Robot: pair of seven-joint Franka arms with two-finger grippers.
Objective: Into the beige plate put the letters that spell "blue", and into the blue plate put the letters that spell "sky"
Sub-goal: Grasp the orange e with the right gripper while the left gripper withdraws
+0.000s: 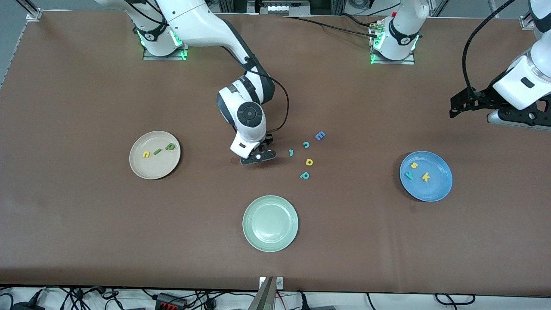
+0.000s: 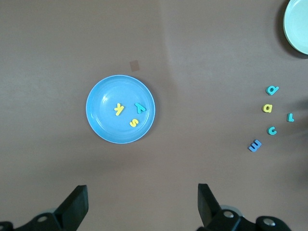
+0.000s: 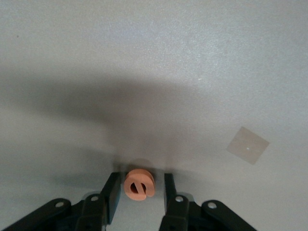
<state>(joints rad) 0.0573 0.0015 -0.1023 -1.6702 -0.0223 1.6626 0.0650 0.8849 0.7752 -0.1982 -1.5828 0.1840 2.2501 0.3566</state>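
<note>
From the front, my right gripper (image 1: pixel 257 156) sits low over mid-table; the round pale beige plate (image 1: pixel 155 155), holding the yellow u, dark green l and olive b, lies toward my right arm's end, so the carry runs that way. My left gripper (image 2: pixel 139 207), spread wide and empty, waits above the round bright blue plate (image 2: pixel 121 109) holding s, k, y. My right wrist shows the small orange foam e (image 3: pixel 139 184) lying between my fingers.

The beige plate (image 1: pixel 138 168) holds the yellow u (image 1: pixel 146 154), dark green l (image 1: pixel 157 151) and olive b (image 1: pixel 171 147); the orange e (image 3: pixel 139 185) sits between the right end effector (image 3: pixel 140 190) fingers; the blue plate (image 1: pixel 439 188) holds yellow s (image 1: pixel 414 165), yellow k (image 1: pixel 425 176) and teal y (image 1: pixel 408 175).
</note>
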